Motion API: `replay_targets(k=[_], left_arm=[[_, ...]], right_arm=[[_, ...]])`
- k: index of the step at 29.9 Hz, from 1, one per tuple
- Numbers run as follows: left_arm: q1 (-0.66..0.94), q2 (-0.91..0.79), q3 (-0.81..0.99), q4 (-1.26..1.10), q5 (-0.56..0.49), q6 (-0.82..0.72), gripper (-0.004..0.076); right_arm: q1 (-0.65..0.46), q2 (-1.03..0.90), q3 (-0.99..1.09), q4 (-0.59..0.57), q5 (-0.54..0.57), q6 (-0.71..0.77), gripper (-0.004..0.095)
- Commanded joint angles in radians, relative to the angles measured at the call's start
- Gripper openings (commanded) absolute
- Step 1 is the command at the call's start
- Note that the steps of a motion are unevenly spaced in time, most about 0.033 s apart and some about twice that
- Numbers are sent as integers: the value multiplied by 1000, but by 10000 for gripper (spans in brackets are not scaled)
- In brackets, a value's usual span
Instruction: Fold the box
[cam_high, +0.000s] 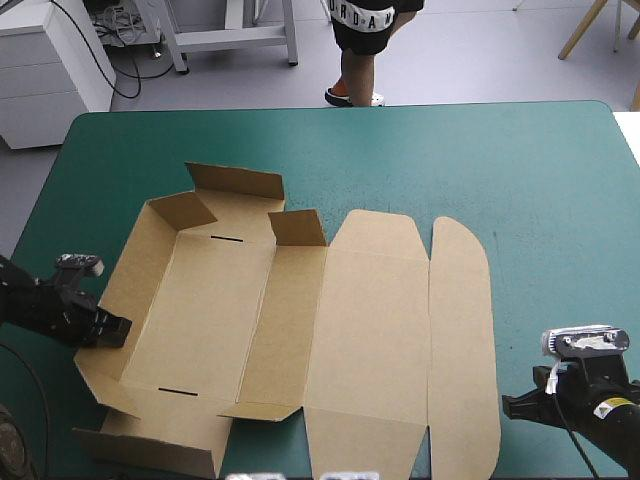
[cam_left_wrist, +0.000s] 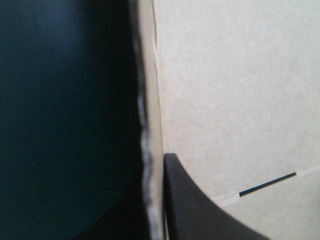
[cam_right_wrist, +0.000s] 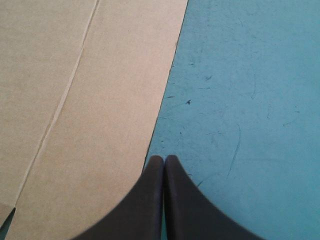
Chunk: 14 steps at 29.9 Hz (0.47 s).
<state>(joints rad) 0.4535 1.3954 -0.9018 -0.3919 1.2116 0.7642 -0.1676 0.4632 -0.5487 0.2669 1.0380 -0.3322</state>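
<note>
The box lay opened out on the left and middle of the teal-green table, a cut brown sheet only partly raised: its left wall stood tilted up, short flaps stood up at the far end, and a near flap was folded at the table's front edge. Its base showed 2 thin black slots, 1 far and 1 near, while the broad lid panel and its rounded outer flap lay flat to the right. And there's the left gripper at that raised left wall, clamped on the board. The left wrist view had the wall's edge running between the black fingers, a slot just ahead. The right gripper hung over the cover near the front right corner — fingers pressed together into 1 point, holding nothing, just beside the flat flap's edge.
</note>
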Motion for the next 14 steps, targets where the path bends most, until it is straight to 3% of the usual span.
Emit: replay_targets(k=[1, 14], left_arm=[[-134, -25, -117, 1, 18, -34, -10], [-668, 35, -403, 468, -338, -170, -10]], right_arm=[[4, 7, -25, 10, -49, -8, -19], [4, 7, -25, 2, -49, -8, -19]])
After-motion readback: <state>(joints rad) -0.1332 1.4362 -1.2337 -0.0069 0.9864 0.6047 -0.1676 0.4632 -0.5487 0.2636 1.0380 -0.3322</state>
